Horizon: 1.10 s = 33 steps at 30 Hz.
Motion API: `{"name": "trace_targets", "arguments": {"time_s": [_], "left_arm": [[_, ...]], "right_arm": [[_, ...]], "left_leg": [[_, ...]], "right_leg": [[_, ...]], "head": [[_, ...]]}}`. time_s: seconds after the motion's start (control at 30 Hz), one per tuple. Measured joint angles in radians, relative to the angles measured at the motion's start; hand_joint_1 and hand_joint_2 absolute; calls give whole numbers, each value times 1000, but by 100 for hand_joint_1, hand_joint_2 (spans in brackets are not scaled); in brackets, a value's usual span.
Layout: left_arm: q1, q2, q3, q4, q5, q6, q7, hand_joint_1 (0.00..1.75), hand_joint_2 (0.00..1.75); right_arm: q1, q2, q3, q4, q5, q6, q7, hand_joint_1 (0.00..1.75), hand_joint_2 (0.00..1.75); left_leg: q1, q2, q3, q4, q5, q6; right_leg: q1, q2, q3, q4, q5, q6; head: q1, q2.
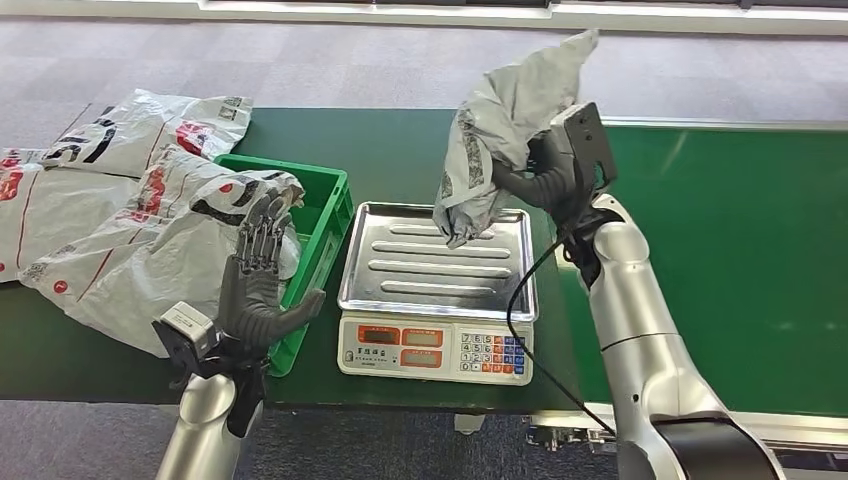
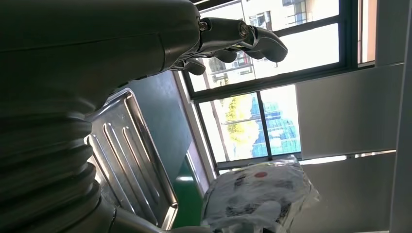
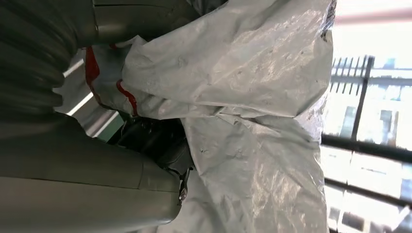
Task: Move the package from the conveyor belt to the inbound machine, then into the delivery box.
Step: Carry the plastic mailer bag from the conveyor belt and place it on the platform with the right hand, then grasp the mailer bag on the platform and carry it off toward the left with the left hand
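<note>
My right hand (image 1: 545, 175) grips a crumpled grey plastic package (image 1: 500, 130) and holds it above the far right part of the scale's steel tray (image 1: 400, 262); the package's lower end hangs close to the tray. Up close, the package (image 3: 252, 97) is wrinkled white-grey film with red marks, pressed against my right hand (image 3: 160, 141). My left hand (image 1: 262, 280) is raised with fingers spread, empty, in front of the green crate (image 1: 325, 215). My left hand (image 2: 233, 36) also appears left of the steel tray (image 2: 131, 160).
The scale (image 1: 435, 350) has a keypad and display at its front. Several grey-and-red packages (image 1: 120, 200) lie heaped on and left of the green crate. The green conveyor belt (image 1: 740, 260) runs to the right. The table's front edge is close to my body.
</note>
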Motion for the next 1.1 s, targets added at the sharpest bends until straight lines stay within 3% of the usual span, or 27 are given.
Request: {"name": "trace_targets", "arguments": {"time_s": [0.17,0.3,0.47,0.6,0.67,0.97,1.1], "left_arm": [[-28,-1,8,16,8,2,4,0,175],[-37,-1,15,26,10,5,8,0,175],[-36,-2,27,29,17,15,15,0,175],[-35,-4,36,29,18,16,25,0,175],[-35,-5,40,30,18,16,29,0,175],[-35,-9,48,32,18,16,33,0,175],[-35,-10,48,32,18,16,33,0,175]], "right_arm": [[-76,60,20,200,-107,148,25,175,175],[-103,91,25,294,-129,167,66,175,175],[-112,130,45,394,-96,153,209,175,175],[-107,149,93,454,-13,158,297,134,175],[-104,152,129,475,35,161,333,134,175],[-99,152,232,510,82,159,359,134,175],[-100,152,243,513,83,159,359,2,175]], "left_leg": [[1,0,0,0,0,0],[1,0,-1,0,0,0],[1,0,-1,0,0,-1],[1,0,-1,0,0,-1],[1,0,-1,0,0,-1],[1,0,0,0,0,-1],[1,0,0,0,0,-1]], "right_leg": [[1,0,0,0,0,0],[1,-1,-1,0,0,0],[1,0,-1,0,0,0],[1,0,-1,0,0,0],[1,0,-1,0,0,0],[1,0,-1,0,0,0],[1,0,-1,0,0,0]], "head": [[0,0],[0,0],[0,0],[0,0],[0,0],[0,0],[0,0]]}}
